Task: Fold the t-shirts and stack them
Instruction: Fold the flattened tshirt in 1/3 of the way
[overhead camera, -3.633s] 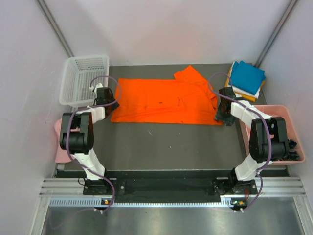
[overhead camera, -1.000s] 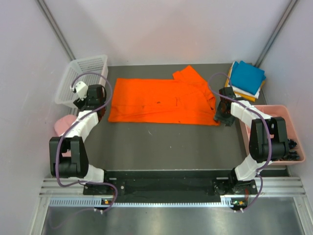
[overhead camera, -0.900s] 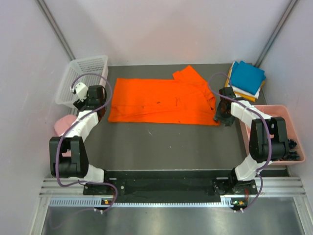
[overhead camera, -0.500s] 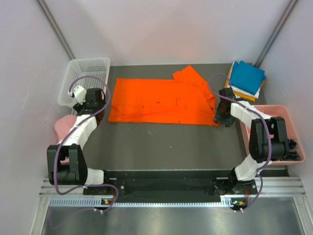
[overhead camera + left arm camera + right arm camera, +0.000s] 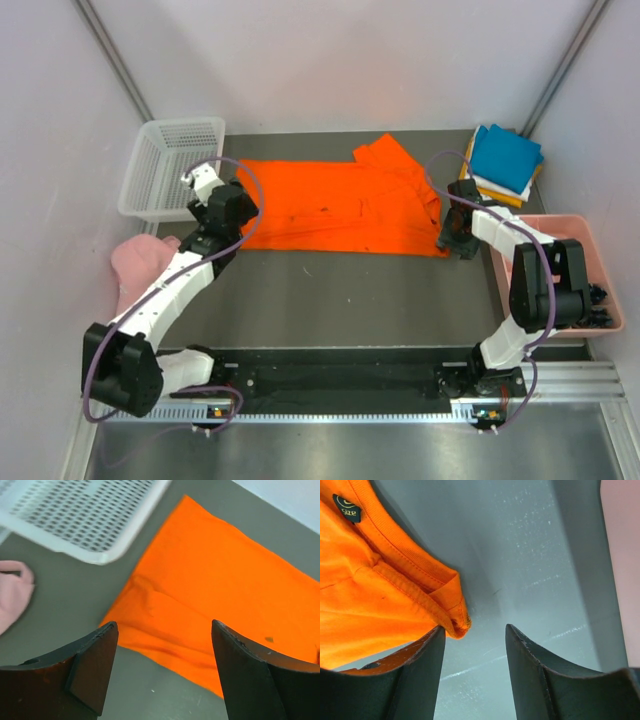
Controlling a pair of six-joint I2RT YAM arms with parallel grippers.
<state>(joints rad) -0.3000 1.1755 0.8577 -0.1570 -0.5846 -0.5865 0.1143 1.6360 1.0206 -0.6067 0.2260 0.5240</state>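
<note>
Blk/wht arms (image 5: 165,290), purple cables (image 5: 225,160).

An orange shirt (image 5: 340,208) lies partly folded on the far half of a dark table (image 5: 340,300). The left gripper (image 5: 228,212) is over its left end, the right gripper (image 5: 451,240) at its near right corner.

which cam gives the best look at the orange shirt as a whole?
Top external: it shows the whole orange t-shirt, partly folded. Left wrist shows only its left end; right wrist shows only a hemmed corner with the size label.
</note>
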